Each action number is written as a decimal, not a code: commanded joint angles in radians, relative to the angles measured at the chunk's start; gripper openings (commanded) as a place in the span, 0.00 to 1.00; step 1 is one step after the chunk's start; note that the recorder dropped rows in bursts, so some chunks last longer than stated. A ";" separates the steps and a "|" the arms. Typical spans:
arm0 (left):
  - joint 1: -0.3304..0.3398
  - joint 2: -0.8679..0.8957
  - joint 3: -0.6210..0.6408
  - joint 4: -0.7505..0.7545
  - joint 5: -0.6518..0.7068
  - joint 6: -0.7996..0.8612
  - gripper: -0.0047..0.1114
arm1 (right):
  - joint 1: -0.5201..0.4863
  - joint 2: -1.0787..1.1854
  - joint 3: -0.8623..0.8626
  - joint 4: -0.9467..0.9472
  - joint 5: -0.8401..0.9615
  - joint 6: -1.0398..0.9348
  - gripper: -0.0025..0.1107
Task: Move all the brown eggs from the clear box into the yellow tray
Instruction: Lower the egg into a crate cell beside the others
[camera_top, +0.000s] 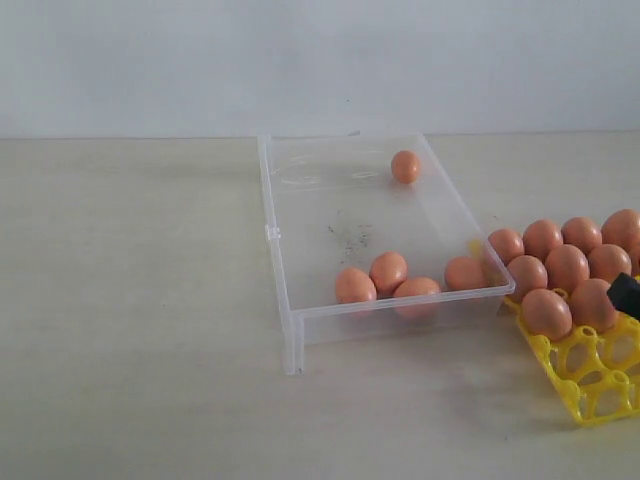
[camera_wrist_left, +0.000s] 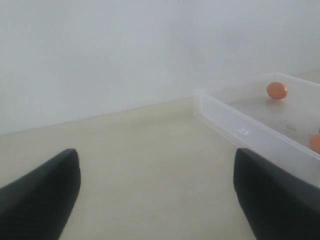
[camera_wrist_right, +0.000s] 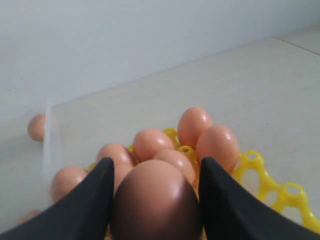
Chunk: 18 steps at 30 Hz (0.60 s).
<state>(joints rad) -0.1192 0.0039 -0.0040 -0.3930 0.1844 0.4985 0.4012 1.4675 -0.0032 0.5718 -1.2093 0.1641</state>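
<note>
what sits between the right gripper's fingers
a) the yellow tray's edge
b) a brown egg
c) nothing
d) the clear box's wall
b: in the right wrist view a brown egg fills the gap between the fingers of the right gripper, above the yellow tray.

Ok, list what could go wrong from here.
1. The right gripper holds a brown egg close over the seated eggs in the yellow tray. Lowered onto an occupied cup, it may knock against them.
2. In the clear box, four eggs huddle by the near wall, so fingers reaching for one could nudge its neighbours or strike the wall.
</note>
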 joint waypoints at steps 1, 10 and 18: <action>-0.006 -0.004 0.004 -0.007 -0.007 -0.008 0.71 | -0.002 0.060 -0.020 0.087 -0.010 -0.002 0.02; -0.006 -0.004 0.004 -0.007 -0.007 -0.008 0.71 | -0.002 0.249 -0.156 0.094 -0.012 -0.058 0.02; -0.006 -0.004 0.004 -0.007 -0.007 -0.008 0.71 | -0.002 0.414 -0.199 0.231 -0.012 -0.019 0.02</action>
<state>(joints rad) -0.1192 0.0039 -0.0040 -0.3930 0.1844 0.4985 0.4012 1.8394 -0.1986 0.7543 -1.2308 0.1232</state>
